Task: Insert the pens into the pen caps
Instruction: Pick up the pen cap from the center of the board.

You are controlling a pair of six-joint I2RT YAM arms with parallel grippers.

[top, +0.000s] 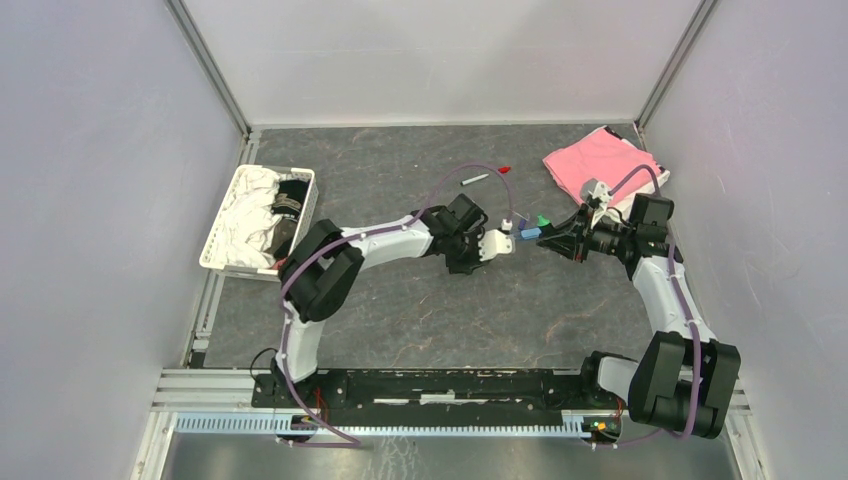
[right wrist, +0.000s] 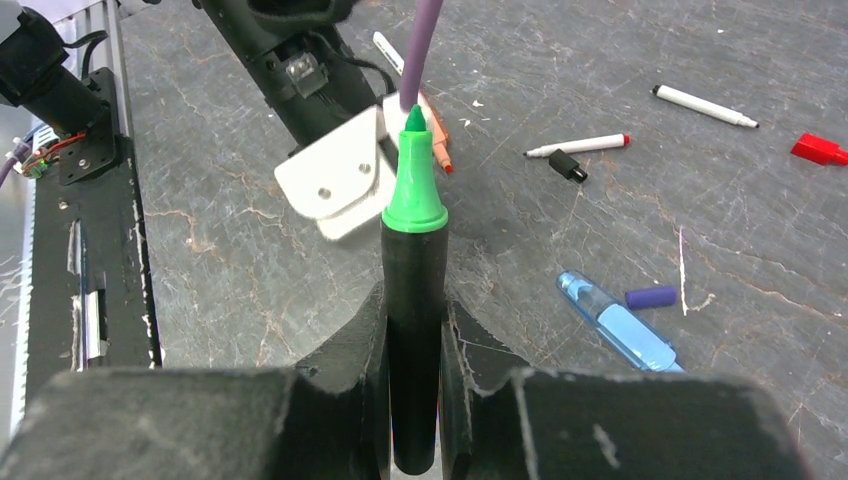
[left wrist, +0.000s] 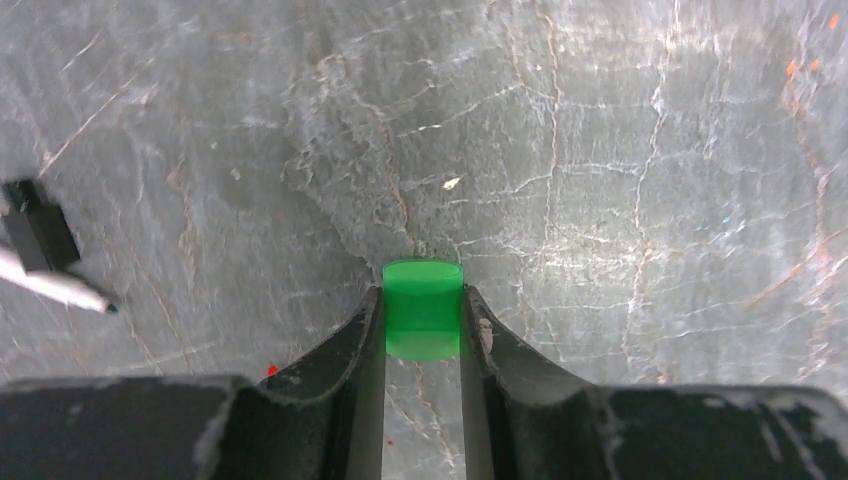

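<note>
Pinching a green cap (left wrist: 422, 320) between its fingertips, the left gripper (left wrist: 422, 296) is closed to just the cap's width, with the grey counter (left wrist: 620, 150) behind it. Off to this gripper's left lie a black cap (left wrist: 40, 225) and a thin white pen (left wrist: 55, 285), touching each other. The right gripper (right wrist: 414, 310) is clamped on the black barrel of the black-and-green marker (right wrist: 414, 200), whose green tip points straight ahead. To this gripper's right on the counter lie a blue marker (right wrist: 620, 325) and, just beside it, a blue-purple cap (right wrist: 651, 296). A red cap (right wrist: 820, 150) lies farther out.
</note>
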